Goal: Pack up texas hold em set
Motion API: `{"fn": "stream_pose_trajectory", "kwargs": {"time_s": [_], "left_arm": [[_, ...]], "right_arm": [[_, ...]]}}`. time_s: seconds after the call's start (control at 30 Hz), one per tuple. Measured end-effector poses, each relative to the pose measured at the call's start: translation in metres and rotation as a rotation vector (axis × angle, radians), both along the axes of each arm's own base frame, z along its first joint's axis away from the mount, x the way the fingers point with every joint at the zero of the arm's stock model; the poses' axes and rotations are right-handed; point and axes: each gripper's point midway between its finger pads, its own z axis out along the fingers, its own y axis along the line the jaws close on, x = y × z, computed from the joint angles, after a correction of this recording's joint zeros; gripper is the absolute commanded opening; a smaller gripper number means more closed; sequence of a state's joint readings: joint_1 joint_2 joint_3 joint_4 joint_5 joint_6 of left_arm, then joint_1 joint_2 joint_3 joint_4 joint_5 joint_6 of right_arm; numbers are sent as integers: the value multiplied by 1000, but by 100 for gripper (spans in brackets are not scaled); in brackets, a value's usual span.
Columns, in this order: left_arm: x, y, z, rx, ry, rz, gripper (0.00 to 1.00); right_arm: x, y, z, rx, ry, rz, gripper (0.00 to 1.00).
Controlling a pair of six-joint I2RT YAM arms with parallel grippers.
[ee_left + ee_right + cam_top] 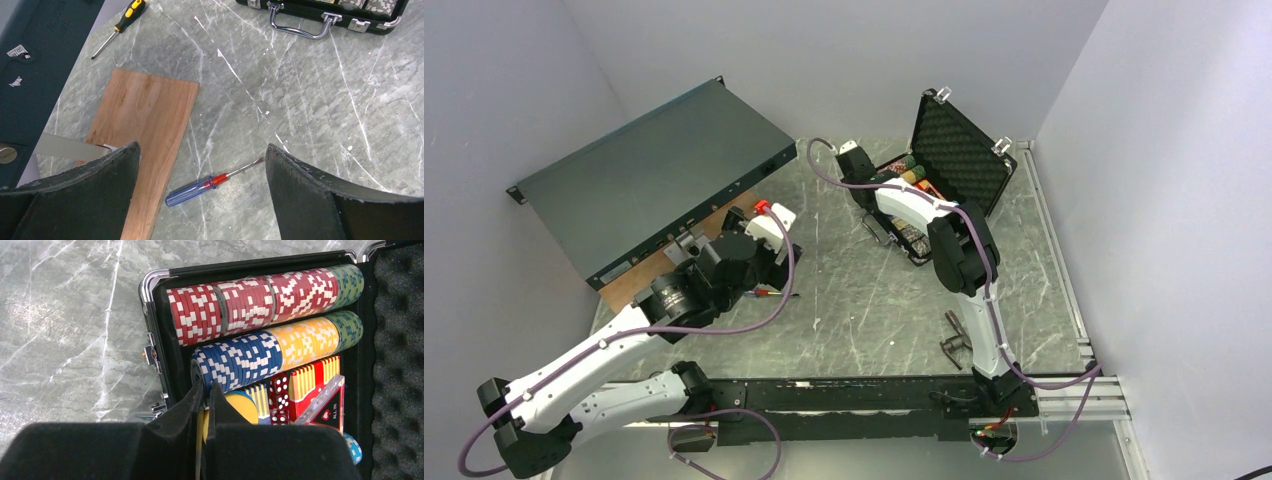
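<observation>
**Packing check: one shut, one wide open**

Top view: black briefcase (959,150) sits open near the table's (864,300) far right corner, egg-crate foam lining showing.

Left wrist: left claw (202,146) gapes wide, empty, over the marbled stone, a clear-blue screwdriver (195,187) and a wooden board (145,120).

Right wrist: right claw (206,387) pinched shut by the ridged blue chips (240,360); can't tell if it grips anything.

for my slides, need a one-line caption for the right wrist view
Right gripper shut over the poker chips in the open briefcase
</observation>
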State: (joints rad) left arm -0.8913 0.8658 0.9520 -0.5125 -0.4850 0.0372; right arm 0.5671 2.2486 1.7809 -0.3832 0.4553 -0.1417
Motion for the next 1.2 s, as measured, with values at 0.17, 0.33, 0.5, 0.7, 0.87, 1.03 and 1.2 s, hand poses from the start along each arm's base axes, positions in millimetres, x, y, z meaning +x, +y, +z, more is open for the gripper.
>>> {"fn": "stream_pose_trajectory", "kwargs": {"time_s": [0.17,0.33,0.5,0.7,0.87,1.03,1.2], "left_arm": [[1,1,-1,-1,5,1,96],[2,1,-2,1,6,4,96],[3,-1,-6,13,17,3,96],[3,-2,-6,8,21,-1,96],[4,-1,-6,8,21,4,98],[6,-1,-11,22,32,9,99],[5,-1,-12,25,37,5,99]], "right_arm": [[0,2,0,6,14,9,24],[2,3,-1,52,33,12,36],[5,5,7,102,45,8,37],[1,5,22,147,45,8,34],[-19,-2,37,199,43,-6,46],[-48,-17,64,303,27,-31,60],[-78,-41,85,393,2,-82,69]]}}
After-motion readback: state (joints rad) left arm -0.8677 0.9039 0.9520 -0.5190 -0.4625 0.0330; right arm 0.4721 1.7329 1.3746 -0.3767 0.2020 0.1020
